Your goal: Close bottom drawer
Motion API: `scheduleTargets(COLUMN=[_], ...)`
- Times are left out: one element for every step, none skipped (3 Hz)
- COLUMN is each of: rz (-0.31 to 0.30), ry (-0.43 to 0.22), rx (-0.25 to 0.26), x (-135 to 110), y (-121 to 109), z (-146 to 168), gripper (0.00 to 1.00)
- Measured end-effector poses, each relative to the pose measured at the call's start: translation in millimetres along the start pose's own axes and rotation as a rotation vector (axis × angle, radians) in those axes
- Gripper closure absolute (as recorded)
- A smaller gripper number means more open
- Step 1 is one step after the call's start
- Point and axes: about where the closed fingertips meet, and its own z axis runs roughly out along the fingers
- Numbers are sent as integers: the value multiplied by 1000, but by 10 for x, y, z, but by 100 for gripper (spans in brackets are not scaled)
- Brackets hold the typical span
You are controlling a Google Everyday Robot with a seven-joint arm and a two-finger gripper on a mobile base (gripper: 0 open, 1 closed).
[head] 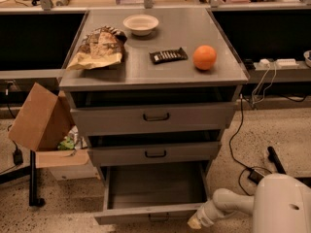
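The bottom drawer point(155, 187) of the grey metal cabinet is pulled far out, and its inside is bare. Its short front panel point(146, 213) runs along the lower edge of the view, with the dark bar handle wholly in view. My gripper point(196, 222) is at the end of the white arm, at the right end of that front panel, low in the view. The middle drawer point(155, 153) and the top drawer point(155, 116) above stand slightly out.
On the cabinet top lie a white bowl point(140, 24), a chip bag point(99, 49), a dark snack bar point(168, 56) and an orange point(204, 57). A cardboard box point(41, 120) stands on the left. Cables point(243, 144) trail on the floor at the right.
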Motion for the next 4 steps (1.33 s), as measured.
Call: scheduleTargets(rz=[9,-1,-10,-16], ry=[-29,-50,-73,-88], rx=[18,44,66,80], x=[-58,-141,-239,-319], y=[-60,-123,-223,-307], z=[-11,-55,-82,-99], gripper=[100,100,100,100])
